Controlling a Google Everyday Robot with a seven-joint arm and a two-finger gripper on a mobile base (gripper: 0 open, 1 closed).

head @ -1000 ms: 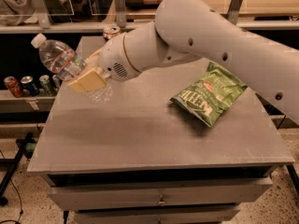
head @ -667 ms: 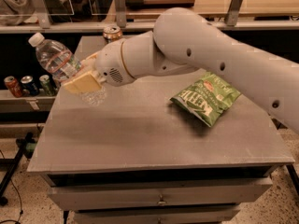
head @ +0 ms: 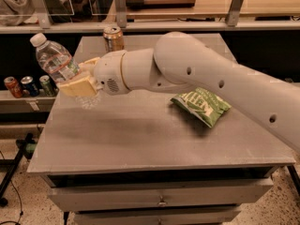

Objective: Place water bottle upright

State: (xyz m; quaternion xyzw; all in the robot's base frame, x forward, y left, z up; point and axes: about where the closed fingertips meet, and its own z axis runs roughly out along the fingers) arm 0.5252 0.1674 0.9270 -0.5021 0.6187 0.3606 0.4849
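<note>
The water bottle (head: 55,60) is clear ribbed plastic with a white cap. It is held in the air above the table's left side, tilted with the cap up and to the left. My gripper (head: 80,81) is shut on the bottle's lower half, one yellowish finger (head: 78,86) across its front. The bottle's base pokes out below the finger. The white arm reaches in from the right.
A gold soda can (head: 114,38) stands at the back of the grey table (head: 140,135). A green chip bag (head: 201,106) lies right of centre. Three cans (head: 28,86) stand on a low shelf at the left. Drawers sit below the table top.
The arm has carried the bottle slightly to the left. The bottle is slightly more upright. The grip has not changed.
</note>
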